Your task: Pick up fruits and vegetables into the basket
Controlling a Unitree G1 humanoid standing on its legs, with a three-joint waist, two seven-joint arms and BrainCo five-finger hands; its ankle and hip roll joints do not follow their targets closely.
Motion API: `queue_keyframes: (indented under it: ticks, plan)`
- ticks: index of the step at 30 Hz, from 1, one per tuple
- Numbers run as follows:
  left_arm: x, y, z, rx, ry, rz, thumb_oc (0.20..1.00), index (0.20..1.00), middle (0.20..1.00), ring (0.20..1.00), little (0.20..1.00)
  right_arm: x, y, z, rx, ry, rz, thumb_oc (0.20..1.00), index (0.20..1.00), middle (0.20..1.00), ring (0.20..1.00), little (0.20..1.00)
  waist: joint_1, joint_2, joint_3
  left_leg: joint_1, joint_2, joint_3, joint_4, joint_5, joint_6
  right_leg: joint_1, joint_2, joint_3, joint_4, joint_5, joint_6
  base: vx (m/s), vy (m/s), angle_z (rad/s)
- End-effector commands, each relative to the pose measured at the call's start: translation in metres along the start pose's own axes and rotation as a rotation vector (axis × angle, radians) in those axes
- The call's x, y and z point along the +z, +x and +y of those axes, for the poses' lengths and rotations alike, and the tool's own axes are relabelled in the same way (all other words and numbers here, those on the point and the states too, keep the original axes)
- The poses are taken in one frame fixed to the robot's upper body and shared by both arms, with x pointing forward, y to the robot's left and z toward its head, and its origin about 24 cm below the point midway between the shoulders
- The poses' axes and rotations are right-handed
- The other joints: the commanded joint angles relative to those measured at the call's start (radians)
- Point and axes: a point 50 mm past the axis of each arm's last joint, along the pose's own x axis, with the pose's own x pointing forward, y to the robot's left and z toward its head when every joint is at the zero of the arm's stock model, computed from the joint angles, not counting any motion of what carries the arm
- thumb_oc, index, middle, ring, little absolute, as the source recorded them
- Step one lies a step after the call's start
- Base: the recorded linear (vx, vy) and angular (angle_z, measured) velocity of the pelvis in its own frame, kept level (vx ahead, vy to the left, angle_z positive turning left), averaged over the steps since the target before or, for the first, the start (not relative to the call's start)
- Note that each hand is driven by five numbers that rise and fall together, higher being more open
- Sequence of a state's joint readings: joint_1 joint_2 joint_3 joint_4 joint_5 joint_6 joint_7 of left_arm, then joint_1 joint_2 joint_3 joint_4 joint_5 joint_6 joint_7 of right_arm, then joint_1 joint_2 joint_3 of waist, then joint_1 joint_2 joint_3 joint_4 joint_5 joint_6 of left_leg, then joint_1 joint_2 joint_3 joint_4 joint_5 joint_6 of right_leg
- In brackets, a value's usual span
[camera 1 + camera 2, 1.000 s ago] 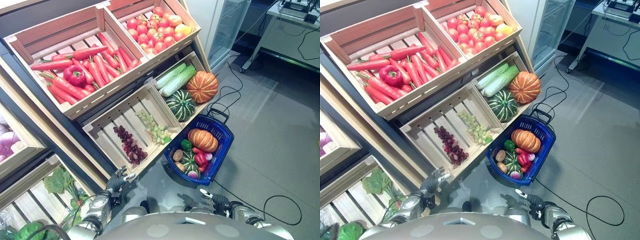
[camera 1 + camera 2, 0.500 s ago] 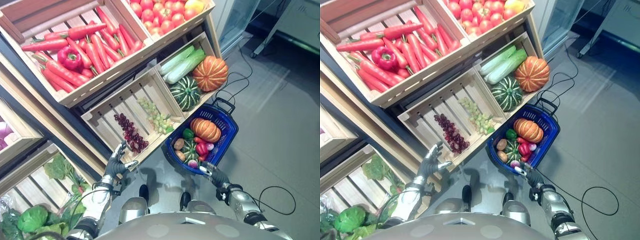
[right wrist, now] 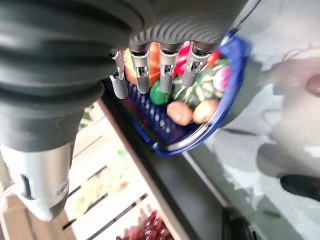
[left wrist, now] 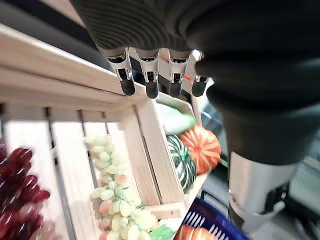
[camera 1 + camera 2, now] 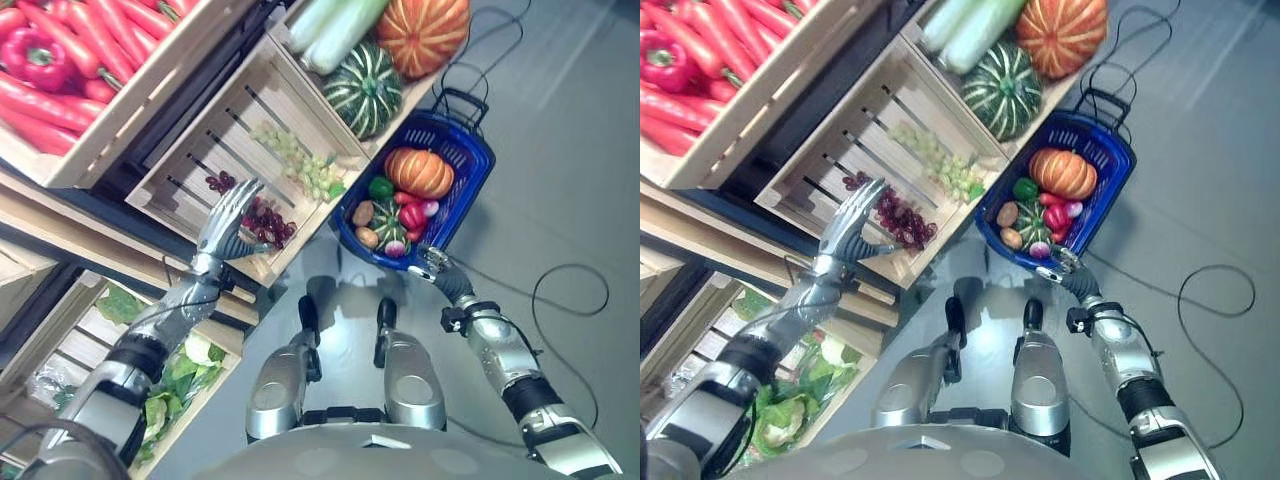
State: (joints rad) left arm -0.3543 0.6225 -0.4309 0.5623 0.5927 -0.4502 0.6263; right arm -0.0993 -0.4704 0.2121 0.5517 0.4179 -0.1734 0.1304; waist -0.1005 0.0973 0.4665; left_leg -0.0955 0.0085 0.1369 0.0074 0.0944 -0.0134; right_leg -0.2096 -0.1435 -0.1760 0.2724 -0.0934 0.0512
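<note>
Fingers of left hand straight, spread, holding nothing, over dark red grape bunch in slatted wooden crate. Right hand fingers relaxed, empty, just beside near rim of blue plastic basket (orange pumpkin & other veg inside) on floor.

Basket on floor right of grape crate

A smooth grey floor fills the right side, glossy enough to catch pale reflections. Along the left runs a slanted display stand of light wooden boards, with dark gaps between its tiers. The lighting seems even and bright, probably from overhead.
</note>
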Motion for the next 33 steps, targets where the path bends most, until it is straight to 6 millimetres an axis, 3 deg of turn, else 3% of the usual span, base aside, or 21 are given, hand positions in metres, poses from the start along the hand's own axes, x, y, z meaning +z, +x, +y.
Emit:
queue_keyframes:
  ticks: [1,4,11,20,27,29,33]
  plan:
    - [0.002,0.017,0.023,0.121,0.101,-0.051,1.0,1.0,1.0,1.0,1.0,0.029,-0.002,-0.001,0.006,-0.003,-0.151,1.0,1.0,1.0,1.0,1.0,-0.023,-0.004,0.001,-0.082,-0.035,0.026,0.205,-0.142,-0.018,-0.067,0.026,-0.015,0.093,-0.035,-0.033,-0.04,0.04,-0.14]
    - [0.0,0.037,0.048,0.196,0.203,-0.09,1.0,1.0,1.0,1.0,1.0,0.044,0.001,-0.003,0.005,-0.032,-0.194,1.0,1.0,1.0,1.0,1.0,-0.04,0.004,0.034,-0.146,-0.042,0.037,0.246,-0.145,-0.017,-0.145,0.026,0.007,0.142,-0.039,-0.034,-0.05,0.029,-0.11]
    - [-0.006,0.06,0.07,0.251,0.443,-0.076,1.0,1.0,1.0,1.0,1.0,0.061,0.004,-0.015,-0.025,-0.08,-0.217,1.0,1.0,1.0,1.0,1.0,-0.072,0.026,0.054,-0.254,-0.044,0.056,0.306,-0.147,-0.025,-0.269,0.029,0.048,0.213,-0.052,-0.037,0.0,0.037,-0.08]
    - [-0.029,0.08,0.091,0.1,0.702,0.101,1.0,1.0,1.0,1.0,1.0,0.088,0.001,-0.028,-0.065,-0.077,-0.299,1.0,1.0,1.0,1.0,1.0,-0.11,0.031,0.054,-0.435,-0.034,0.084,0.391,-0.152,-0.025,-0.46,0.049,0.1,0.289,-0.051,-0.038,0.01,0.014,-0.08]
    - [-0.058,0.071,0.1,0.028,0.777,0.304,1.0,1.0,1.0,1.0,1.0,0.098,-0.009,-0.036,-0.091,-0.045,-0.374,1.0,1.0,1.0,1.0,1.0,-0.139,0.023,0.054,-0.584,-0.016,0.1,0.513,-0.191,-0.014,-0.605,0.057,0.137,0.387,-0.064,-0.04,0.04,0.027,-0.07]
    - [-0.063,0.065,0.098,0.001,0.799,0.333,1.0,1.0,1.0,1.0,1.0,0.096,-0.011,-0.036,-0.098,-0.045,-0.376,1.0,1.0,1.0,1.0,1.0,-0.144,0.02,0.054,-0.589,-0.012,0.095,0.542,-0.226,-0.021,-0.608,0.058,0.146,0.417,-0.097,-0.032,0.1,0.025,-0.01]
    - [-0.074,0.057,0.098,-0.049,0.842,0.406,1.0,1.0,1.0,1.0,1.0,0.101,-0.016,-0.041,-0.113,-0.048,-0.406,1.0,1.0,1.0,1.0,1.0,-0.153,0.02,0.054,-0.64,0.001,0.102,0.572,-0.232,-0.022,-0.663,0.061,0.161,0.44,-0.097,-0.03,0.03,0.045,-0.02]
